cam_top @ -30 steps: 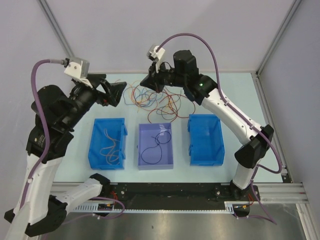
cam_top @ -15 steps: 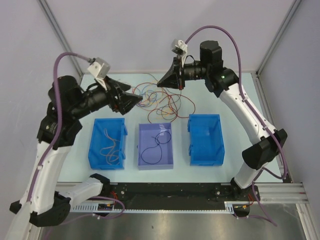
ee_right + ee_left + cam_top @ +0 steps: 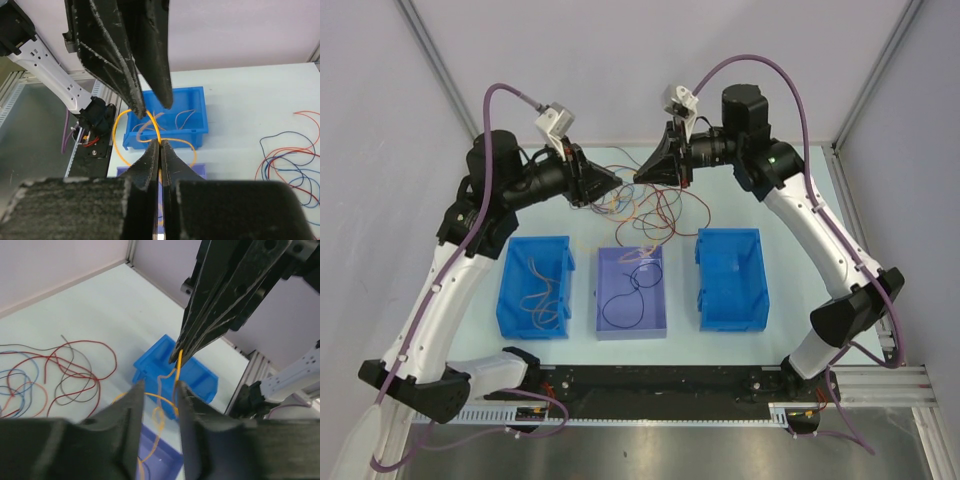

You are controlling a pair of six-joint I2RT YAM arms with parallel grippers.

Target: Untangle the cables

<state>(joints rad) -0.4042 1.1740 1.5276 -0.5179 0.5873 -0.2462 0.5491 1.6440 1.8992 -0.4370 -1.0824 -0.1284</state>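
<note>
Right gripper (image 3: 642, 174) is clamped shut on one orange wire (image 3: 178, 360), up in the upper middle of the top view. It sits nose to nose with the left gripper (image 3: 616, 181), whose jaws stand apart with that same wire running through the gap, not pinched as far as I can see

Biggest worry imo: those two are nearly touching, so one sloppy move and the fingers knock into each other

Next one down: the rest of the cables (image 3: 655, 205) sit in a loose red/dark/orange heap on the surface (image 3: 682, 290), just under the grippers. I can't tell if the orange wire is free of it. If it's looped through, pulling drags the whole heap along or cinches a knot

Smallest thing: the wire is hair thin and floppy, so the left gripper could close on air, or the strand could slide out of the right one. Then the tail dangling over the middle bin (image 3: 601, 295) drops in with the dark wire (image 3: 636, 283) lying there
</note>
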